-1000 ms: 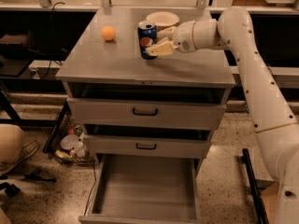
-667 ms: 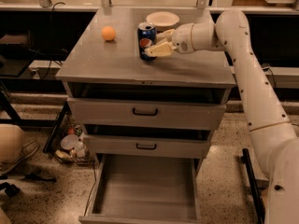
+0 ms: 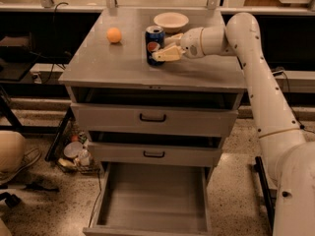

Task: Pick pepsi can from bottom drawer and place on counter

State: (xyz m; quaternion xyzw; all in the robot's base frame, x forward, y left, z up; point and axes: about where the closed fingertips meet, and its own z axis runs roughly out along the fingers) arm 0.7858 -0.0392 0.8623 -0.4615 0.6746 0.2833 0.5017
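The pepsi can (image 3: 153, 43) stands upright on the counter (image 3: 123, 65), in the middle toward the front. My gripper (image 3: 161, 48) reaches in from the right and is opening at the can's right side, with one finger (image 3: 166, 54) in front of it and the other behind. The bottom drawer (image 3: 152, 203) is pulled out below and shows only its bare grey floor.
An orange ball (image 3: 113, 35) lies on the counter left of the can. A pale bowl (image 3: 171, 21) sits just behind the can. The two upper drawers (image 3: 152, 118) stand slightly ajar. Clutter and cables (image 3: 74, 154) lie on the floor left of the cabinet.
The can has come down a little in the gripper and now rests on the counter. The arm has barely shifted otherwise.
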